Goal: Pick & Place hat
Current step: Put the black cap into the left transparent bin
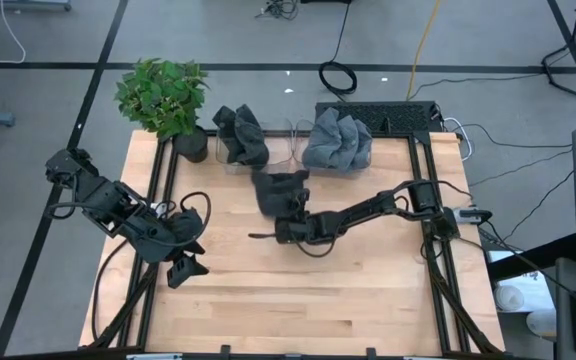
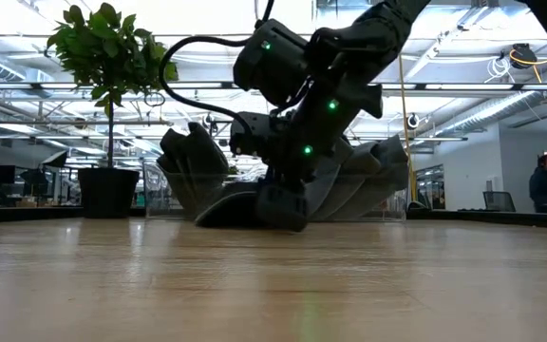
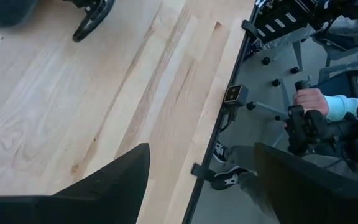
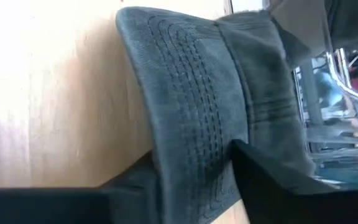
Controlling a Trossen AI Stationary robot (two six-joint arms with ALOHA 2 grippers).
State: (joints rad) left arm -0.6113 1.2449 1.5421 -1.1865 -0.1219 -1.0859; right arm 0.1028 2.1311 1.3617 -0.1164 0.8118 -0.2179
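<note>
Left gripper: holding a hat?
No. In the left wrist view the left gripper is open over bare wooden table, with nothing between its fingers.

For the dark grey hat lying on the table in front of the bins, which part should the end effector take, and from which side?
The brim. The hat lies flat on the wood, its stiff stitched brim pointing away from the clear bins. A thin edge fits between two fingers, so come in low from the table's open side, as the right end effector does, its fingers straddling the brim.
</note>
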